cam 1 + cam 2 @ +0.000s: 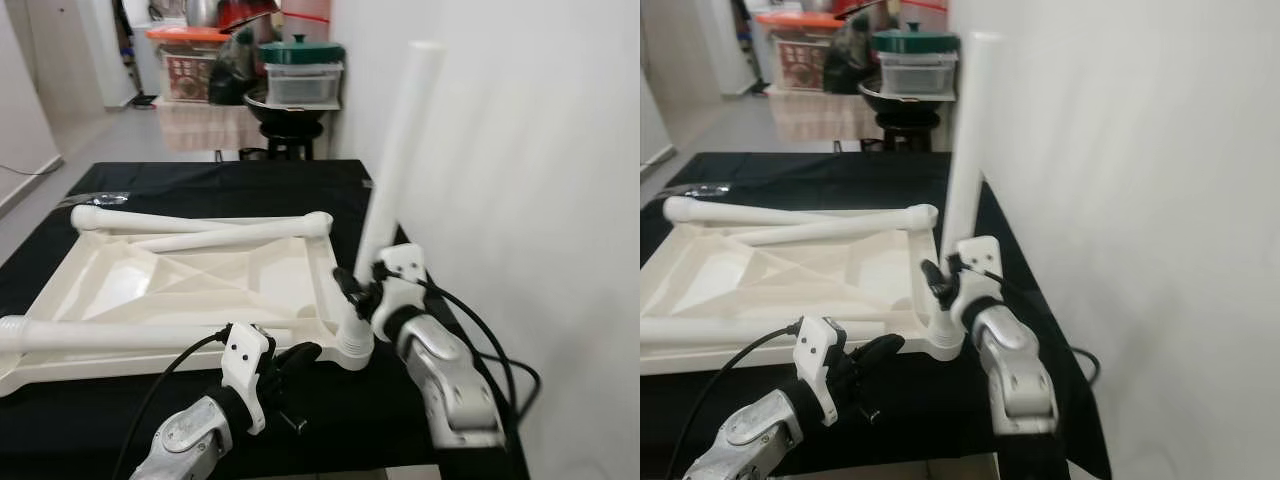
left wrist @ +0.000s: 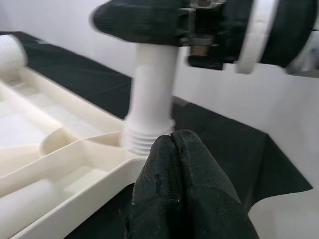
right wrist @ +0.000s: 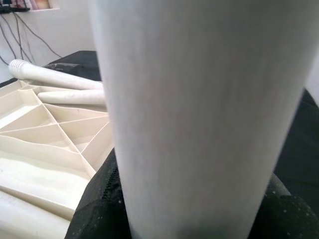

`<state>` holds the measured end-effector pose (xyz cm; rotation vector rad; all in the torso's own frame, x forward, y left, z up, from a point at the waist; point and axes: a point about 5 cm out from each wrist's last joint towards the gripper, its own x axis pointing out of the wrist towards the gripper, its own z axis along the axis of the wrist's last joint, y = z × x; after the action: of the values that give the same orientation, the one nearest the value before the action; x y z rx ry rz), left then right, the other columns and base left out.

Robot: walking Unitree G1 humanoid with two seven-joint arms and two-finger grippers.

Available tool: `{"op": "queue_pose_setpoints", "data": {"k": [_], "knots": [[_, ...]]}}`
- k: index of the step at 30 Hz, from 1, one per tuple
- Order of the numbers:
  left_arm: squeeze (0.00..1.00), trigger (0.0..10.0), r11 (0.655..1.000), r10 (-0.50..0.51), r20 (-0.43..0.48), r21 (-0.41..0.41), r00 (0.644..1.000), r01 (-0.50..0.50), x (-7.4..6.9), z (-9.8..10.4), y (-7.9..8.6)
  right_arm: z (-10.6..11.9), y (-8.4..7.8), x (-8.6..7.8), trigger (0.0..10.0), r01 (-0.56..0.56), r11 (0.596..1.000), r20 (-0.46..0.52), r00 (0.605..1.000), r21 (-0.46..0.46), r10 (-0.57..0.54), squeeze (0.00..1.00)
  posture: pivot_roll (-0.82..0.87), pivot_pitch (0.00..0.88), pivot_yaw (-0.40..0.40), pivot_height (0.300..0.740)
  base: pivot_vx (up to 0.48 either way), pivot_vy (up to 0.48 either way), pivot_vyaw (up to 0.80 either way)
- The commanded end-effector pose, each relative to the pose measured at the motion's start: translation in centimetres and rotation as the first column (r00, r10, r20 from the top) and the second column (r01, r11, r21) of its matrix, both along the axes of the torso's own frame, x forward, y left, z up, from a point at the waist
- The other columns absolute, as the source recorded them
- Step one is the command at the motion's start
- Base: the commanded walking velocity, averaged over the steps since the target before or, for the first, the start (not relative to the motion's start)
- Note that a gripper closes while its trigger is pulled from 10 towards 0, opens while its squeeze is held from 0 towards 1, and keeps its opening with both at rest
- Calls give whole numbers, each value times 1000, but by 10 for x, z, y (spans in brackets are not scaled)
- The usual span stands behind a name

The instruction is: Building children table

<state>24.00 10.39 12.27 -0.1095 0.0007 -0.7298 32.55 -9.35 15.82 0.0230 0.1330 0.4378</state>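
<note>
A cream plastic tabletop [image 1: 120, 290] lies upside down on a black-covered table [image 1: 200, 180], ribs facing up. One white leg [image 1: 395, 170] stands upright in the tabletop's near right corner socket [image 1: 352, 348]. My right gripper [image 1: 362, 290] is shut on that leg low down. Three more white legs lie loose: two across the far side [image 1: 200, 228] and one along the near edge [image 1: 130, 335]. My left gripper [image 1: 300, 355] is shut and empty, its fingertips [image 2: 174, 149] just short of the socket's threaded base [image 2: 147, 137].
A white wall [image 1: 520, 150] runs close along the table's right side. Behind the table stands a stool [image 1: 290, 130] with stacked containers and a green lid. A shelf with a red box [image 1: 190, 70] sits further back. Grey floor opens to the left.
</note>
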Motion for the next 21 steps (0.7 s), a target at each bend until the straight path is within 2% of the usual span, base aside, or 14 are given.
{"op": "queue_pose_setpoints", "data": {"k": [1,2,3,6,7,8,9,10,11,13,16,20,21], "knots": [[0,10000,1000,-9,-3,7,1000,9,0,0,-1,-36,-1,-6,10000,-2,1000,-167,986,-12,-1,0,72,0,-38,740,0,0,0],[0,10000,1000,3,0,9,1000,-3,0,0,-1,-33,2,-6,10000,-35,999,-157,987,10,36,1000,76,0,-38,740,0,0,0],[0,10000,1000,13,5,16,1000,-13,0,-1,-1,-25,3,-5,10000,-57,998,-131,990,38,61,1000,77,0,-37,740,0,0,0],[0,10000,1000,19,8,20,1000,-19,0,-1,0,-18,4,-4,10000,-67,996,-112,991,58,73,1000,77,0,-37,740,0,0,0],[0,10000,999,21,8,24,1000,-21,1,-1,-1,-11,3,-3,10000,-102,992,-82,991,78,109,506,77,0,-34,740,0,0,0],[0,10000,999,21,8,24,1000,-21,1,-1,-1,-11,3,-3,10000,-102,992,-82,991,78,109,506,77,0,-34,740,0,0,0],[0,10000,999,15,10,34,1000,-16,1,-2,-2,-2,0,-4,10000,-210,972,-26,977,102,213,0,82,0,-34,740,0,0,0],[0,10000,999,15,10,34,1000,-16,1,-2,-2,-2,0,-4,10000,-210,972,-26,977,102,213,0,82,0,-34,740,0,0,0],[0,10000,999,13,13,42,1000,-14,0,-3,-2,3,-4,-6,10000,-322,941,17,947,103,322,0,83,0,-35,740,0,0,0],[0,10000,998,21,22,52,1000,-22,0,-3,-2,4,-13,-7,10000,-456,887,52,890,75,453,0,84,0,-36,740,0,0,0],[0,10000,995,64,42,70,997,-66,-2,-3,2,2,-28,1,10000,-525,851,49,850,11,524,0,83,0,-33,740,0,0,0],[0,10000,991,89,55,97,995,-94,-3,-3,4,4,-34,8,10000,-556,831,55,830,-3,555,0,85,0,-30,740,0,0,0],[0,10000,988,99,59,114,993,-106,-3,-4,4,7,-35,11,9804,-578,816,60,814,-4,577,0,86,0,-31,740,0,0,0]]}}
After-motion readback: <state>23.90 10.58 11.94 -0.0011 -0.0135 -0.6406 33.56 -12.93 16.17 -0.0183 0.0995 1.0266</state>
